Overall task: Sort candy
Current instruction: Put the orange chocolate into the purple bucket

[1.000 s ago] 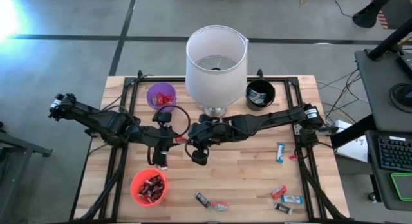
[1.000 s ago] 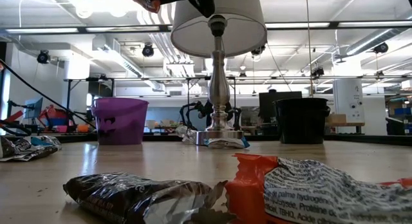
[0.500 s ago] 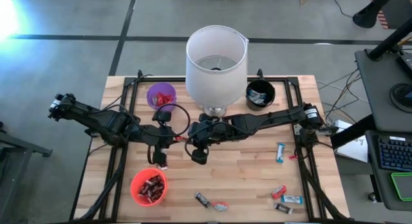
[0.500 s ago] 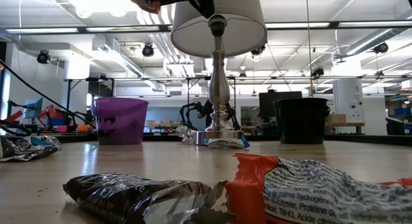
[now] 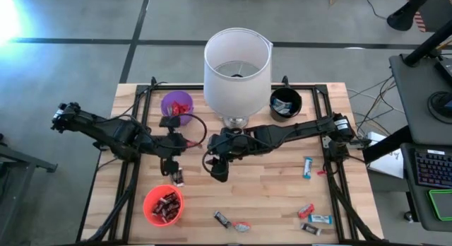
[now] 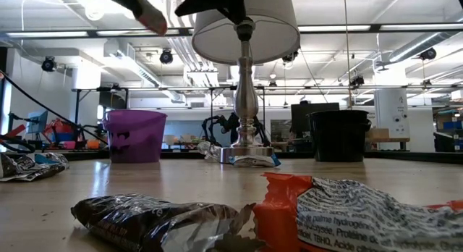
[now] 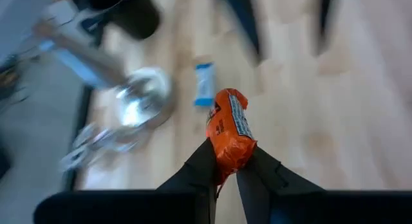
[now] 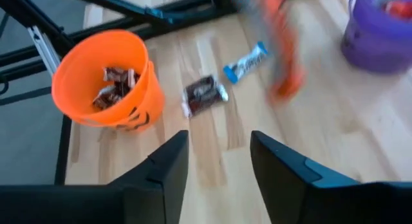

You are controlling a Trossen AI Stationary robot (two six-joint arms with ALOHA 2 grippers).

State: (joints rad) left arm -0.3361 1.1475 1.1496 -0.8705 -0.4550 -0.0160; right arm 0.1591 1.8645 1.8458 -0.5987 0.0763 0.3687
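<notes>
My left gripper (image 5: 188,143) hovers above the table left of the lamp base and is shut on an orange-red candy (image 7: 230,132). That candy shows as a blur (image 6: 152,21) in the low view. My right gripper (image 8: 219,137) hangs open beside it (image 5: 210,161), nothing between its fingers. A dark candy (image 8: 205,95) and a blue-and-white one (image 8: 246,62) lie on the wood near the orange cup (image 5: 163,205), which holds dark candies. More candies (image 5: 308,167) (image 5: 319,219) (image 5: 222,218) lie at the near right. My left gripper pinches one end (image 7: 221,165) of the orange-red candy between its two fingers. The rest of the bar sticks out forward past the fingertips, in line with them. It is lifted clear of the table.
A white-shaded lamp (image 5: 237,66) stands at the table's far middle. The purple cup (image 5: 176,104) is to its left and the black cup (image 5: 285,103) to its right. Dark frame rails and cables run along the table's left, right and far sides.
Both grippers met at the orange-red candy above the table's middle and have now parted. My left gripper has drawn back toward the table's left edge, taking the candy with it. My right gripper stays roughly in place without it.
</notes>
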